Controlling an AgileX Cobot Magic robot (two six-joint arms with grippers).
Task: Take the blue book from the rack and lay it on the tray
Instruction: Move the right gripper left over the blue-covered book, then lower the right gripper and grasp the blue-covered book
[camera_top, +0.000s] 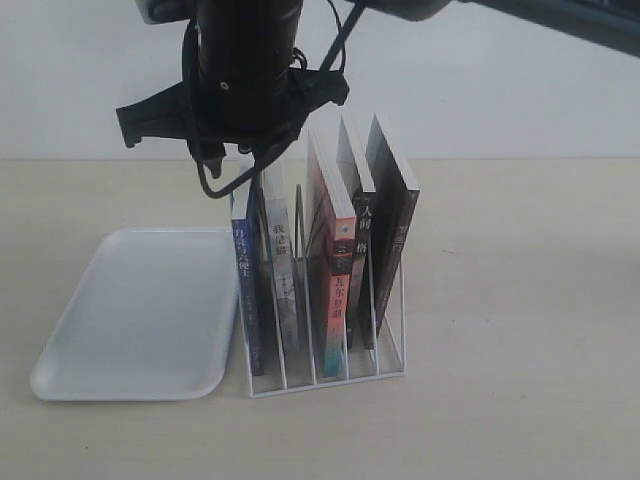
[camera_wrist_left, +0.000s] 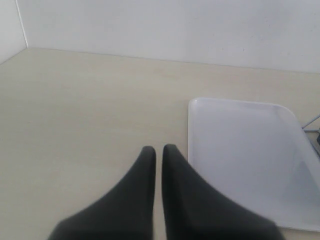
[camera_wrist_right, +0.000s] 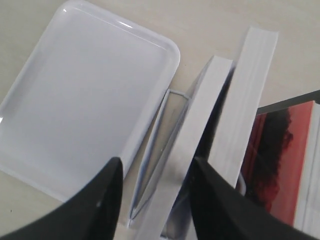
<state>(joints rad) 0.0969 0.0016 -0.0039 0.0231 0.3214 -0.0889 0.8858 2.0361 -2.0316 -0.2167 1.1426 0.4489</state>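
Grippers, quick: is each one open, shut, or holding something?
Left gripper: shut, empty.
Right gripper: open, straddling the blue book at its top edge, not clamped.

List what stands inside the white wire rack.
The white wire rack holds five books: a blue-spined paperback nearest the white plastic tray, a grey-white one, a red-and-teal one, two black-spined ones. The black robot arm covers the first two books' tops.

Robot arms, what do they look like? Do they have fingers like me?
They are black all over. The left gripper and the right gripper each have two smooth, matte black fingers, wide at the base and narrowing to rounded tips, like wedges. The right arm's wrist is a chunky black block with side brackets, and thin black cables loop around it. No writing or stickers show.
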